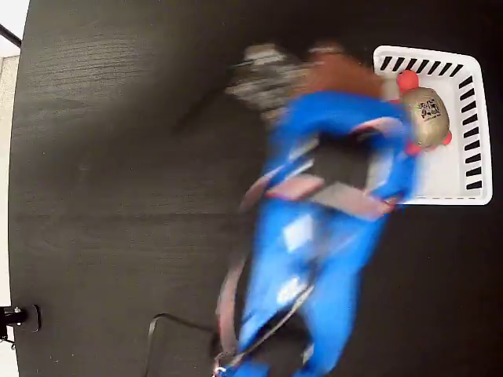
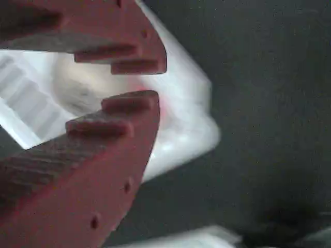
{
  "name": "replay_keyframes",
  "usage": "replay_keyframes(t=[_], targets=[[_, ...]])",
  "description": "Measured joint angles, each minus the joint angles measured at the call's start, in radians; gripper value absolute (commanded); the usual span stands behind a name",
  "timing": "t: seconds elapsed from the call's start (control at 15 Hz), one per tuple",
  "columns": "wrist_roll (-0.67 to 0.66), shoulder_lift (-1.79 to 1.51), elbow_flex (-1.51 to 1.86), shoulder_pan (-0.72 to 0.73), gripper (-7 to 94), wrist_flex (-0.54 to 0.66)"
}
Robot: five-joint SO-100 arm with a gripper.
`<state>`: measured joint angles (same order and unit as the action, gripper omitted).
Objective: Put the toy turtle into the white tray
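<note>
The toy turtle (image 1: 425,116), with its gold shell and red head and legs, lies inside the white tray (image 1: 474,118) at the upper right of the fixed view, near the tray's left wall. My blue arm is smeared by motion. Its red-brown gripper (image 1: 342,71) shows as a blur just left of the tray, apart from the turtle. In the wrist view the red toothed gripper (image 2: 145,82) has its jaws a little apart with nothing between them. Behind the jaws are the blurred tray (image 2: 186,119) and a pale blur of the turtle (image 2: 77,85).
The dark wood-grain table (image 1: 118,157) fills the fixed view. A thin cable (image 1: 181,318) loops near the arm's base at the bottom. A small black fitting (image 1: 16,316) sits at the table's left edge.
</note>
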<state>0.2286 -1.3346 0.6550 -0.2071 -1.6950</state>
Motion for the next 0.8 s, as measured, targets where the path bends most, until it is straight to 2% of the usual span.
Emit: replay_keyframes(t=[0.13, 0.4, 0.6, 0.8], targets=[[0.044, -0.209, 0.173, 0.137, 0, 0.052], [0.061, -0.598, 0.65, 0.287, 0, 0.235], [0.025, -0.922, 1.098, 0.319, 0, 0.382], [-0.052, -1.197, 1.529, 0.262, 0, 0.551]])
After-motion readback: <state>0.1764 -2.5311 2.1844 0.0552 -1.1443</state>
